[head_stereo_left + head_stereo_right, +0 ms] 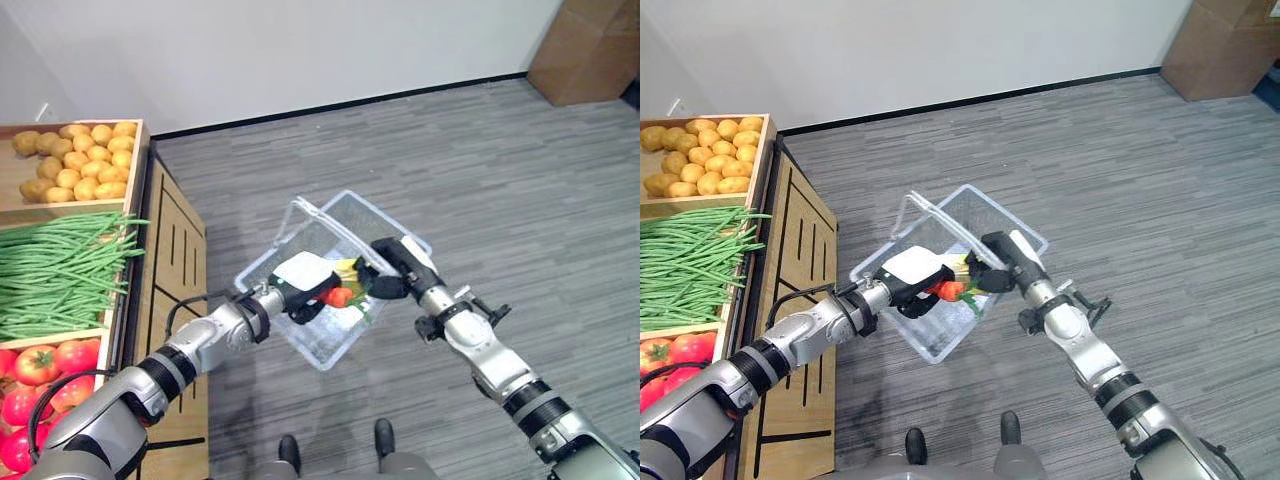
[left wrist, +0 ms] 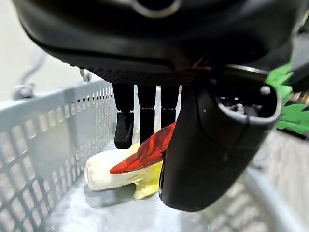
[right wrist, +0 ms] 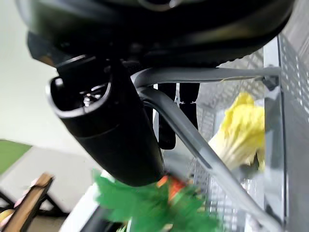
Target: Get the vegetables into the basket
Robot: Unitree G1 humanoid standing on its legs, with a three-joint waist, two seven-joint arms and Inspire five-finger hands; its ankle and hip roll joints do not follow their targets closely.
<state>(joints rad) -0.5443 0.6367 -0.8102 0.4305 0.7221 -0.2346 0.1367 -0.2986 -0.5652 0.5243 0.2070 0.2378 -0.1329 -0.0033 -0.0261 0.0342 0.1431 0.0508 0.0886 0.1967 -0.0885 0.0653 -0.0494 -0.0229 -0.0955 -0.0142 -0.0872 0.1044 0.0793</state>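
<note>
The red vegetable, a long pepper or a carrot by its look, with green leaves at one end, sits pinched between the thumb and curled fingers of your left hand, already inside the clear mesh basket and just above a pale yellow cabbage-like vegetable lying on the basket floor. Your right hand has its fingers and thumb wrapped round the basket's grey handle bar, carrying the basket in the air over the grey floor, beside the wooden stand with its potatoes, green beans and tomatoes.

The step in hand looks like the release. Keep the right hand's grip steady so the basket does not swing or tip as weight shifts. Lower the left hand a little further until the red piece nearly touches the yellow one, then straighten the fingers and let it settle rather than drop. Draw the left hand straight up and clear of the mesh wall and the handle bar, since both stand close to your fingers and could snag them. More produce waits on the stand, so the task seems only partly done.
</note>
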